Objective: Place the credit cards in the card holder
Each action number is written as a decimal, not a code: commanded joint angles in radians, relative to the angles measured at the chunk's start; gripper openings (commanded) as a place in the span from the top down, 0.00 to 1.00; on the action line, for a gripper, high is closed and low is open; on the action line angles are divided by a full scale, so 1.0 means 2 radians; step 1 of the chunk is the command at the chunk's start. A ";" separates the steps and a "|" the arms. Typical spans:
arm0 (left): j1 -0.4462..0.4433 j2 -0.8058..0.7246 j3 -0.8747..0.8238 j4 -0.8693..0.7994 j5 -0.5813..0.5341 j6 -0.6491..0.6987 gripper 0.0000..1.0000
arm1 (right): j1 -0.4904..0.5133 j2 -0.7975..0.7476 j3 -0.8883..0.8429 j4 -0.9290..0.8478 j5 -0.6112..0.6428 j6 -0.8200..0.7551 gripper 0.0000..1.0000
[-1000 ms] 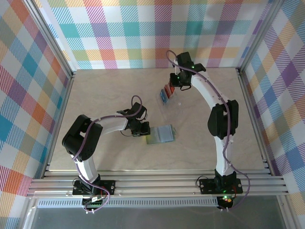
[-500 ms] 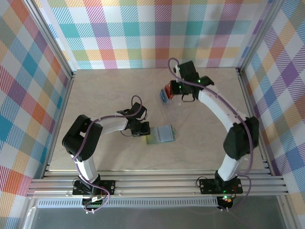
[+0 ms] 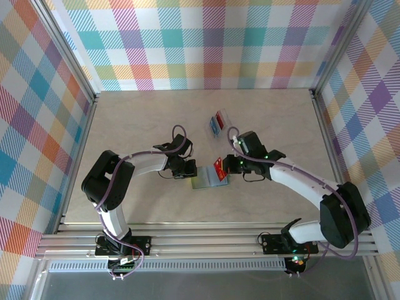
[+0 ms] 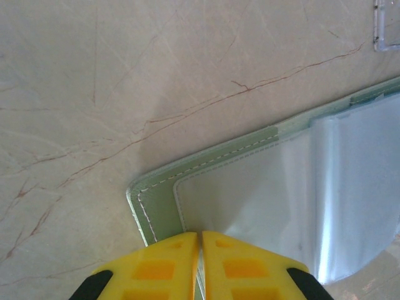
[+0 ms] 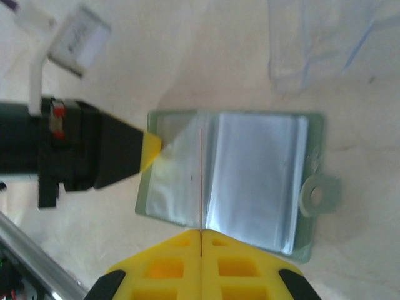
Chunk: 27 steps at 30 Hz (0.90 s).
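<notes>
The card holder (image 3: 209, 179) lies open in the middle of the table, its pale shiny inner pockets (image 5: 250, 172) facing up and a stud tab (image 5: 319, 194) at one end. My left gripper (image 3: 189, 170) is shut on the holder's left edge (image 4: 156, 209), pinching the pocket sheet (image 4: 262, 200). Just above the holder, my right gripper (image 3: 224, 166) is shut on a red credit card (image 3: 218, 166). In the right wrist view that card shows edge-on as a thin red line (image 5: 200, 181) over the pockets. More credit cards, red (image 3: 220, 116) and blue (image 3: 214, 127), sit in the tray behind.
A clear plastic tray (image 3: 224, 125) stands on the table behind the holder; its corner (image 4: 387, 31) shows in the left wrist view. The left gripper's yellow tip (image 5: 152, 150) lies close to the held card. Aluminium rails (image 3: 206, 240) border the near edge.
My right arm has swung from the tray at the back down to the card holder, carrying a red card. The left arm and the holder have not moved.
</notes>
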 commanded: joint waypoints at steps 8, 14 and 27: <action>-0.008 0.008 0.000 -0.021 -0.003 0.008 0.89 | 0.004 0.049 -0.038 0.093 -0.072 0.019 1.00; -0.011 0.006 -0.001 -0.021 -0.003 0.008 0.90 | 0.005 0.081 -0.025 0.102 -0.079 0.013 1.00; -0.011 0.002 -0.001 -0.024 -0.006 0.008 0.90 | 0.004 0.122 -0.015 0.112 -0.074 0.003 1.00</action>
